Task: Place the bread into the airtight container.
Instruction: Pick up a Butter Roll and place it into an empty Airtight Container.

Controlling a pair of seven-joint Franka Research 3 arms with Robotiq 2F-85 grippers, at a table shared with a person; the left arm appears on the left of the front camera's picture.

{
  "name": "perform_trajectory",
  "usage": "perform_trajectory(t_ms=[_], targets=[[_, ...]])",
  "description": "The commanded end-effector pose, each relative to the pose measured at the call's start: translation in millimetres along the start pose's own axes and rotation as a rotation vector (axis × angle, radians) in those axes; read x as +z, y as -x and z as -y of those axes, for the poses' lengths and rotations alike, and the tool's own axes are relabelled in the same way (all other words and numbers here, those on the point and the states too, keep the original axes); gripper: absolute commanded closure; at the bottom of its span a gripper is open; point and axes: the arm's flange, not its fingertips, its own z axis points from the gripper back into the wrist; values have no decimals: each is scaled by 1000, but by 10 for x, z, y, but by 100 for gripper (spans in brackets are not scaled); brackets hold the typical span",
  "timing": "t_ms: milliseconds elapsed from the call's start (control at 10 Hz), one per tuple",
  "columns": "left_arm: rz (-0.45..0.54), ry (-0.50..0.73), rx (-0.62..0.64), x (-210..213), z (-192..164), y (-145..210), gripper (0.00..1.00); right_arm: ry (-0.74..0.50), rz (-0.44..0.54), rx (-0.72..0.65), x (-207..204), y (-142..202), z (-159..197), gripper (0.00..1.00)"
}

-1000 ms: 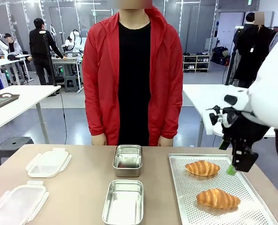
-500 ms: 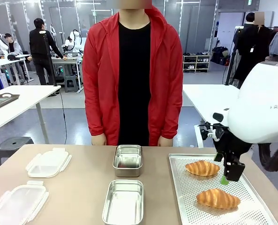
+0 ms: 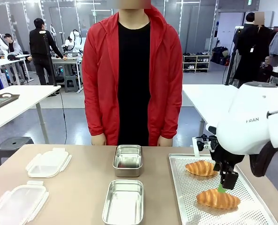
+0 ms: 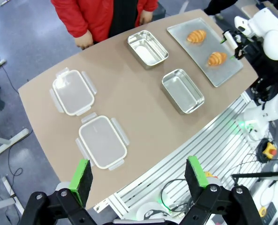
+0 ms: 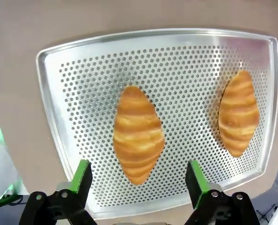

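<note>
Bread (image 3: 218, 198) lies on tray (image 3: 188, 187), right side of bench (image 3: 87, 187), second piece (image 3: 202, 168) behind it. Right claw (image 3: 221, 188) wide open, holding nothing, just over the near bread, fingers (image 5: 80, 176) either side of it; contact unclear. Left claw (image 4: 139, 172) open, empty, high above bench. Two steel containers (image 3: 123, 201) mid-bench, empty. Two lids (image 3: 47, 162) on left.

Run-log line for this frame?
phase: pre-grasp | right gripper: open, over near croissant on tray | left gripper: open, raised | near steel container: empty
</note>
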Motion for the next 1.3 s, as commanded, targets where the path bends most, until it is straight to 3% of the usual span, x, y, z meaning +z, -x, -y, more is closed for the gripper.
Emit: perform_trajectory(t_ms=[0,200,1200], targets=[[1,9,-10,23,9,-31,0,18,-13,7,-330,190,-284,0],[1,9,-10,23,9,-31,0,-11,17,35,-466,208,-331,0],[1,9,-10,23,9,-31,0,-33,-15,40,-920,225,-305,0]])
